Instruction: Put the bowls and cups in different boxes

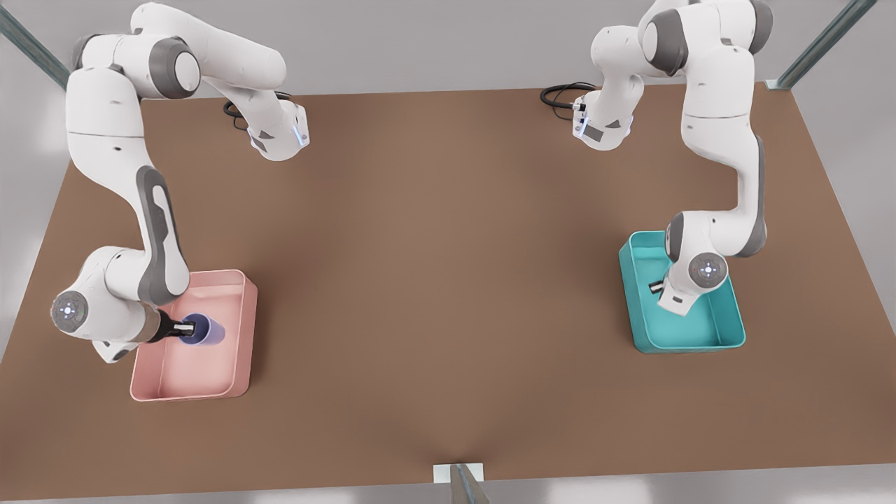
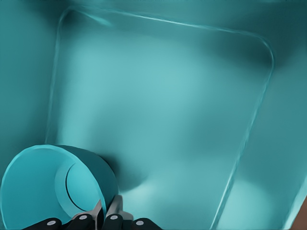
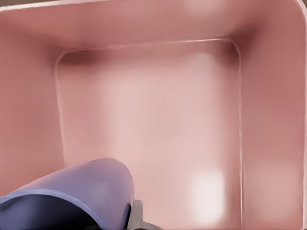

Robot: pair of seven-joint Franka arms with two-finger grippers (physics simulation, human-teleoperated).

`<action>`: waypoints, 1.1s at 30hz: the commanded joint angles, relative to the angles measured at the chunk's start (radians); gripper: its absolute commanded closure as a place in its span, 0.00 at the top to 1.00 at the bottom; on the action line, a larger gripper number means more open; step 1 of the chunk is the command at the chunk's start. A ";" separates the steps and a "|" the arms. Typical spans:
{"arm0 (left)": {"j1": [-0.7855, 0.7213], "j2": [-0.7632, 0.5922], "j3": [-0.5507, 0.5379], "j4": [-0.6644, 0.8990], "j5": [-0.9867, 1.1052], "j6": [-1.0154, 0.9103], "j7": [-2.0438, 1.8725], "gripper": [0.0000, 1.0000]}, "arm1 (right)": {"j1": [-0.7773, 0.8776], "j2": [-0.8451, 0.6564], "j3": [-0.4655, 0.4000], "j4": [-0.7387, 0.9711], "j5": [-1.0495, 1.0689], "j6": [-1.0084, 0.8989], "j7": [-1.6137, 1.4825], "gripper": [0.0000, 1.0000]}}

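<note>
Over the pale pink box [image 1: 241,280], at the front view's left, my right gripper [image 1: 183,327] is shut on the rim of the lavender cup [image 1: 207,330]. The cup is tipped on its side, just above the box floor. The right wrist view has the cup [image 3: 72,191] close up over the pink box [image 3: 144,28], with one finger [image 3: 137,214] beside it. At the front view's right, my left gripper [image 1: 658,287] reaches down into the teal box [image 1: 700,336]. In the left wrist view this gripper [image 2: 104,216] is shut on the wall of the teal bowl [image 2: 43,187], tilted above the box floor [image 2: 168,120].
Both boxes sit on a brown table [image 1: 448,280], wide apart, with open tabletop between them. Black cables [image 1: 560,94] lie near the arm bases at the back. A small bracket [image 1: 458,476] stands at the table's front edge.
</note>
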 commanded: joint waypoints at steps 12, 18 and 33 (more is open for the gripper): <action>0.002 -0.268 -0.276 0.552 -0.127 -0.833 -0.015 1.00 | 0.008 -0.029 0.015 0.000 0.004 0.005 -0.163 1.00; 0.005 -0.259 -0.277 0.667 -0.128 -0.971 0.234 1.00 | 0.037 -0.330 0.035 0.000 -0.005 -0.386 0.048 1.00; 0.010 -0.254 -0.293 0.664 -0.131 -0.968 0.243 1.00 | 0.078 -0.542 0.011 0.052 0.001 -0.689 0.156 1.00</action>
